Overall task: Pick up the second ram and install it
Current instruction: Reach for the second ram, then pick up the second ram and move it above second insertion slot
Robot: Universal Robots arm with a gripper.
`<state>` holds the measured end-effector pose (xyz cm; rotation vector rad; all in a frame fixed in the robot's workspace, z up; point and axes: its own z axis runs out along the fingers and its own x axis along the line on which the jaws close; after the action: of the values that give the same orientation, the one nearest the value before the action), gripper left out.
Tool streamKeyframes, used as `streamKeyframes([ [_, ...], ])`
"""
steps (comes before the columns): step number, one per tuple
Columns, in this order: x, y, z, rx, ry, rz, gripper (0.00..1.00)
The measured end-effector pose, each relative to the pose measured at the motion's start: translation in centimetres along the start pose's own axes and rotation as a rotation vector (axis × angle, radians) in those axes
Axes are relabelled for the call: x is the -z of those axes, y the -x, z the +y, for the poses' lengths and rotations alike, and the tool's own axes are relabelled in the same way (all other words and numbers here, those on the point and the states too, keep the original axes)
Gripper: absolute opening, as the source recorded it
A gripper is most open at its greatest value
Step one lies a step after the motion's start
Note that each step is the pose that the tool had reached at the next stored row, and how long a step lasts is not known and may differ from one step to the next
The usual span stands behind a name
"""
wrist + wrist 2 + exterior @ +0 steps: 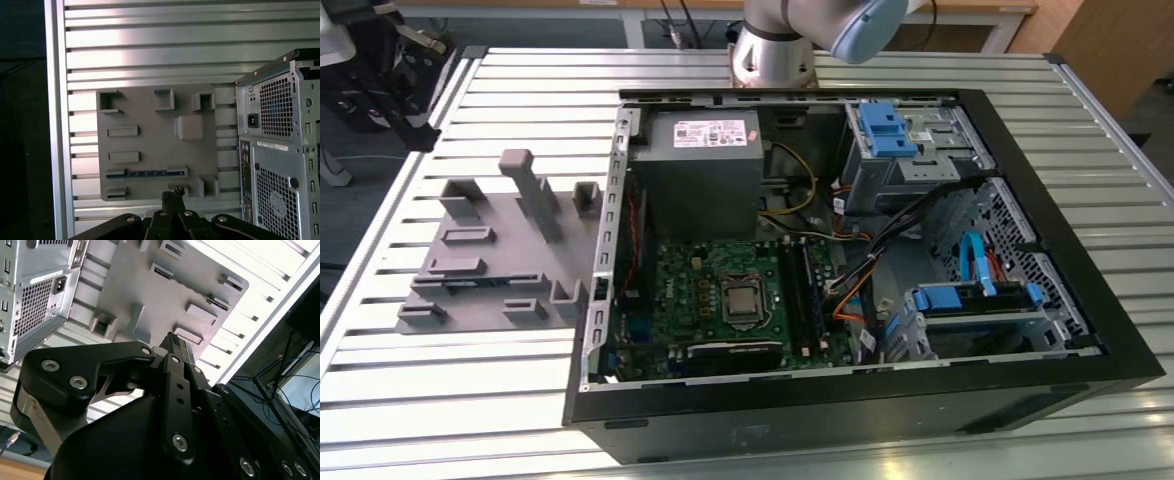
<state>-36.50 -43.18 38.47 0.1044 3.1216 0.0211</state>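
Ok, exterior view first. We see the second ram seated lengthwise in the gray fixture plate, between two low blocks. The plate sits on the slatted table, to the exterior view's left of the open PC case. The ram reads as a thin dark strip with small green flecks; we can't make out a label. The arm stands behind the case, with its gripper held above the plate.

First wrist view: the gripper hovers over the plate's edge with its fingertips pressed together and nothing between them. The ram is near the tips but apart from them, no contact. Here it looks long and thin, dark with a bluish-green sheen, and each end is tucked into a gray block. The case's rear panel is just beside the plate.

Second wrist view: the gripper is narrow, closed on nothing. The ram shows edge-on as a dark line across the plate, running between two blocks and well clear of the fingertips. A corner of the case sits beside the plate.
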Motion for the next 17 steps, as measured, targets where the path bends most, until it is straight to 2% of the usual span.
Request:
streamKeyframes([
  [6, 0.02, -1.33, -0.09, 0.000, 0.0000, 0.0000, 0.11],
  [17, 0.02, -1.43, -0.10, 0.002, 0.0001, 0.0000, 0.11],
])
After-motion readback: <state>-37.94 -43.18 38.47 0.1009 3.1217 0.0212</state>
